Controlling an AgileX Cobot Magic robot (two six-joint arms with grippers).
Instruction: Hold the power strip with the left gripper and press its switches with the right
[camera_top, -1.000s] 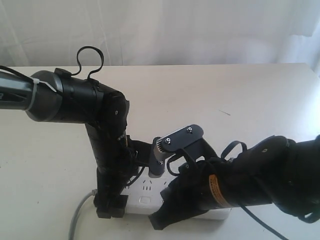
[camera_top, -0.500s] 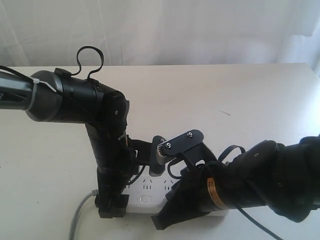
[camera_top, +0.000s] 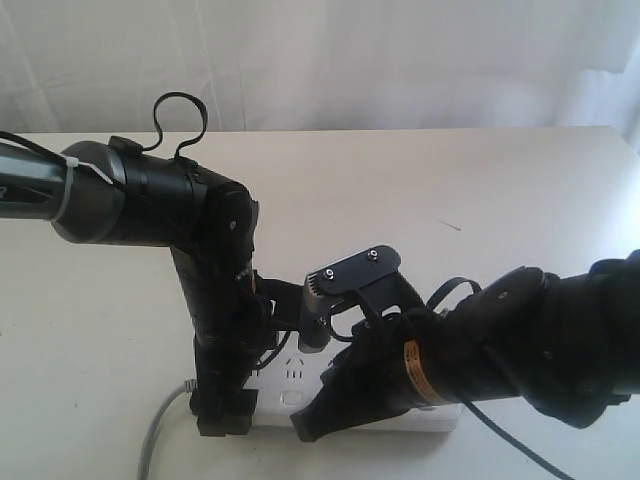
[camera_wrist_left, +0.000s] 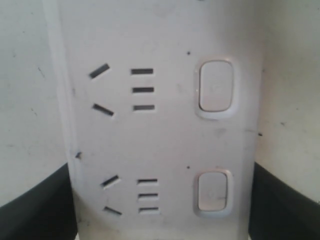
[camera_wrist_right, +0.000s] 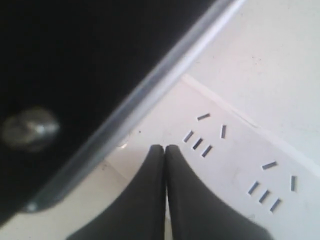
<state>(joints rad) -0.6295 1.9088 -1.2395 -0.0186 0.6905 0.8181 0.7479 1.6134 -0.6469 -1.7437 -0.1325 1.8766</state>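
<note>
The white power strip (camera_top: 283, 383) lies flat at the near edge of the table. My left gripper (camera_top: 222, 412) comes straight down on its left end. In the left wrist view its black fingers (camera_wrist_left: 35, 205) stand against both long sides of the power strip (camera_wrist_left: 160, 130), shut on it. Two white switches (camera_wrist_left: 216, 86) show there beside the outlets. My right gripper (camera_top: 308, 428) is shut, with nothing between its fingers. Its fingertips (camera_wrist_right: 165, 148) point down on the power strip (camera_wrist_right: 235, 160) close beside the left arm. Whatever lies under those tips is hidden.
A grey cord (camera_top: 152, 440) leaves the strip's left end toward the near edge. The pale table (camera_top: 450, 200) stretches away to a white curtain at the back. The two arms crowd together over the strip.
My right arm has slid left along the strip, bringing its shut fingertips nearer the left gripper. The left arm and the strip have stayed put.
</note>
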